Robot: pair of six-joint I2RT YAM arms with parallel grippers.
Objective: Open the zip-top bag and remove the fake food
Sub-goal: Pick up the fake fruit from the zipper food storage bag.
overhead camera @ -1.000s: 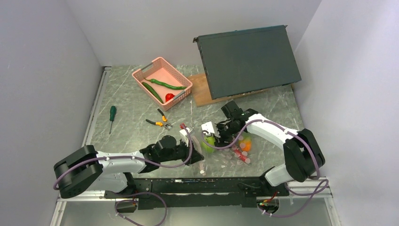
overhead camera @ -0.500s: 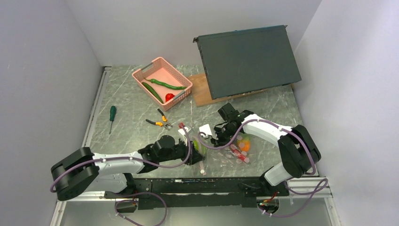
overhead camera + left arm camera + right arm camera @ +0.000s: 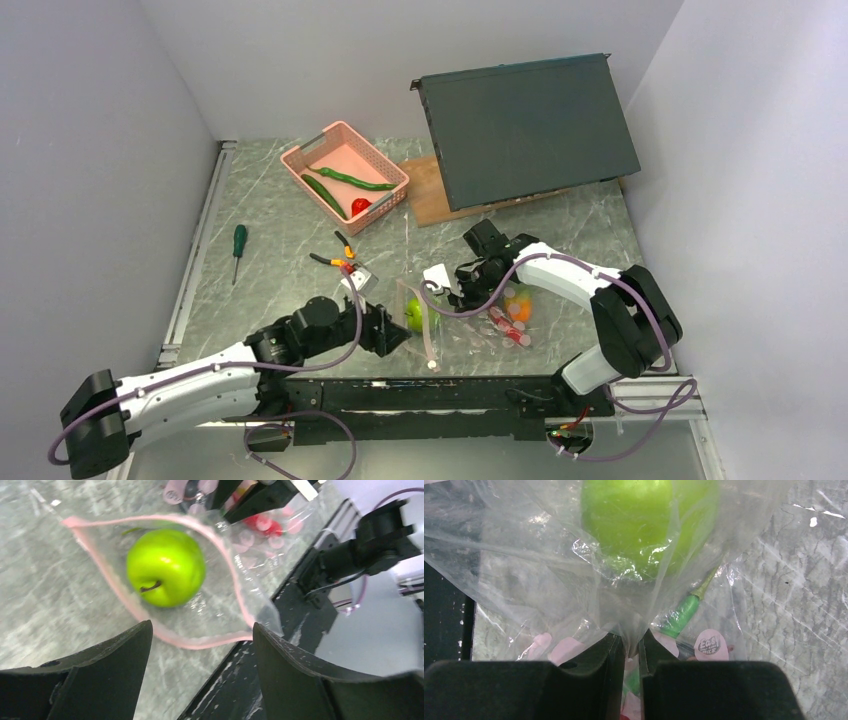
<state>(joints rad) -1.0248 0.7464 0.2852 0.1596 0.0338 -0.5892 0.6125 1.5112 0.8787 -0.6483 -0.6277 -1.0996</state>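
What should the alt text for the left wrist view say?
A green apple sits inside a clear zip bag whose pink-edged mouth gapes toward the camera, on a grey marble table. The left gripper is open in the foreground.

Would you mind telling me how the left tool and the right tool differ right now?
The left tool is open and holds nothing; the right tool is shut on the plastic of the zip-top bag. The left tool faces the bag's open mouth; the right tool pinches it from the opposite side. Both point toward the green apple inside.
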